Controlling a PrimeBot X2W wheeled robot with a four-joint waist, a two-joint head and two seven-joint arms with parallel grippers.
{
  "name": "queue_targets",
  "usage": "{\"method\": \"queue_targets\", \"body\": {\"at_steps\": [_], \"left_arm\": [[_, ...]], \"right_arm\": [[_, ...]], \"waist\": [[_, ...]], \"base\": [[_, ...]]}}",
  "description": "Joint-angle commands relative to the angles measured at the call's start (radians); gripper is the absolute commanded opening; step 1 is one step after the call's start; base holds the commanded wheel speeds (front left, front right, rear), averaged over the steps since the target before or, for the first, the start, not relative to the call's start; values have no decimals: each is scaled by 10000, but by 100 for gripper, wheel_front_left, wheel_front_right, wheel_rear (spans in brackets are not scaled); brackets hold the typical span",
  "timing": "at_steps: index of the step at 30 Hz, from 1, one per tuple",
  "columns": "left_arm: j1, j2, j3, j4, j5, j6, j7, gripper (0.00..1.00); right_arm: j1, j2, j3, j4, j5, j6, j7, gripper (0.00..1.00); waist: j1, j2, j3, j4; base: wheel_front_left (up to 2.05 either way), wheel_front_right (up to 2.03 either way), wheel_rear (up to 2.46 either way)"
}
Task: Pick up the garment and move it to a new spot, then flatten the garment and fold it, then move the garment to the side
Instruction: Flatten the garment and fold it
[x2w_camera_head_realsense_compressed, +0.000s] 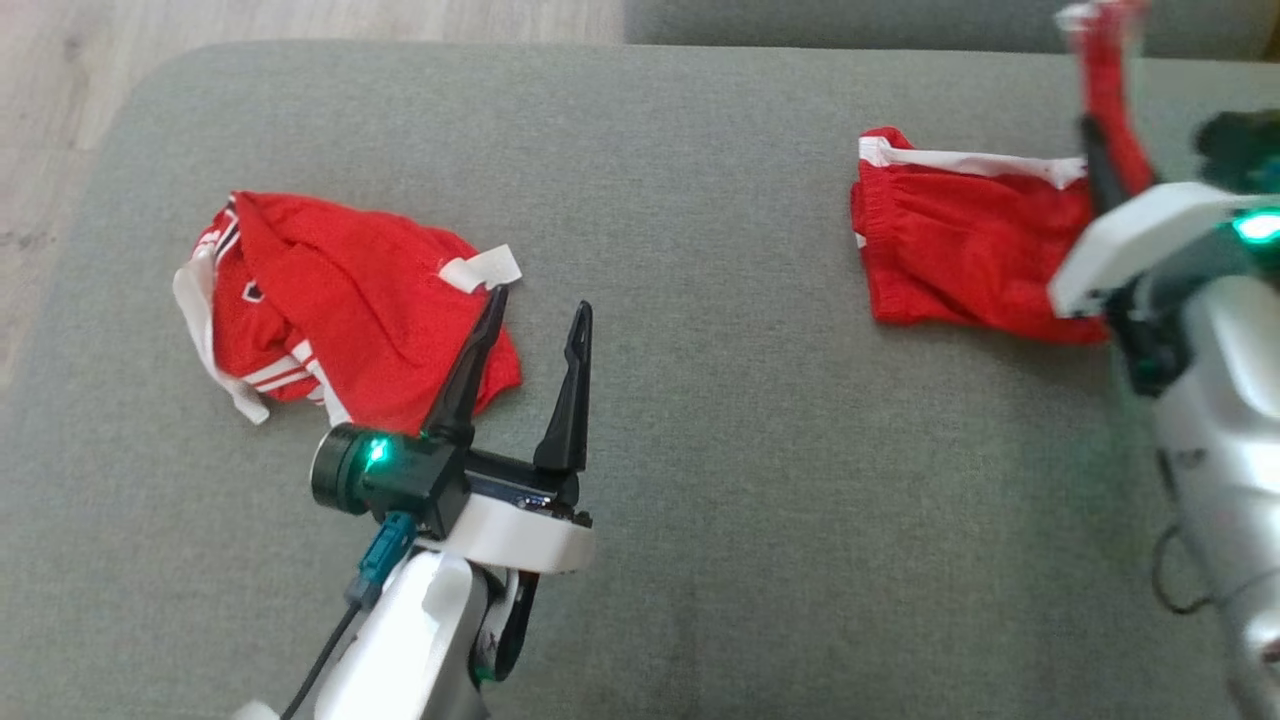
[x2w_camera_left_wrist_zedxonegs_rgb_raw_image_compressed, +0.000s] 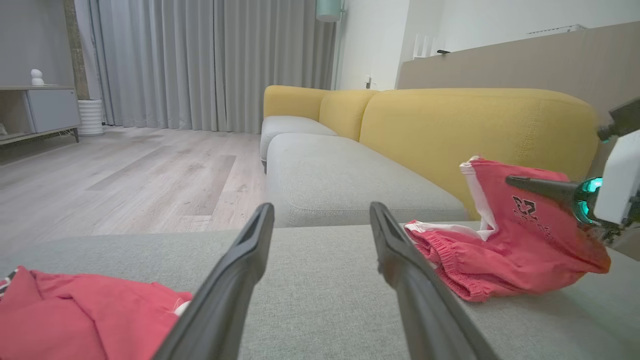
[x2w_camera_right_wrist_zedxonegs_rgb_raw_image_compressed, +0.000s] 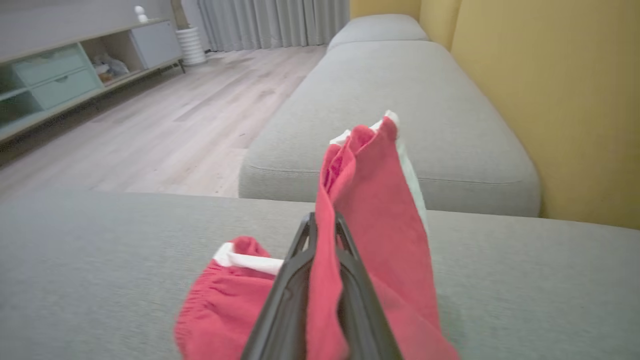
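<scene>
The red shorts (x2w_camera_head_realsense_compressed: 960, 250) lie near the far right corner of the grey seat cushion (x2w_camera_head_realsense_compressed: 700, 150). Their long axis runs left to right, and the gathered waistband end points toward the robot's left. They are rumpled, with white trim along the far edge and a dark printed logo on the cloth. The right gripper (x2w_camera_right_wrist_zedxonegs_rgb_raw_image_compressed: 322, 222) is pinching a fold at their right end and holds it raised in front of the yellow backrest (x2w_camera_left_wrist_zedxonegs_rgb_raw_image_compressed: 450, 130). The left gripper (x2w_camera_head_realsense_compressed: 540, 305) is spread wide and holds nothing, just beside a crumpled red shirt (x2w_camera_head_realsense_compressed: 350, 310) toward the cushion's left edge.
</scene>
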Motion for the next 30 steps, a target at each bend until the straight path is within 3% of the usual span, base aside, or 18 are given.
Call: {"method": "queue_targets", "body": {"at_steps": [1,5,14,15,16,25,28,30], "left_arm": [[-26,47,323,-321,79,25,-93,100],[25,47,300,-341,79,9,-93,100],[69,74,413,-361,38,59,-93,100],[79,83,436,-367,35,50,-93,100],[90,87,455,-369,34,45,-93,100],[207,103,676,-442,61,85,-93,100],[241,102,887,-604,153,194,-93,100],[311,99,1030,-614,141,228,-93,100]], "right_arm": [[-288,302,211,-410,104,-9,47,0],[-190,863,433,-440,13,-9,58,0],[150,1429,680,195,-236,-9,-6,0],[179,1456,733,269,-287,-9,-71,64],[209,1502,800,347,-341,-9,-119,100],[1049,2236,2355,-158,247,-9,-790,100],[1303,2268,2310,-405,60,-9,-1504,100],[1540,2277,1730,-540,61,-9,-1788,100]], "waist": [[0,0,-42,73],[0,0,-69,259],[0,0,-12,573],[0,0,-5,587],[0,0,0,593],[0,0,-272,112],[0,0,-452,-121],[0,0,-610,-272]], "base": [[0,0,0],[0,0,0],[0,0,0],[0,0,0],[0,0,0],[0,0,0],[0,0,0],[0,0,0]]}}
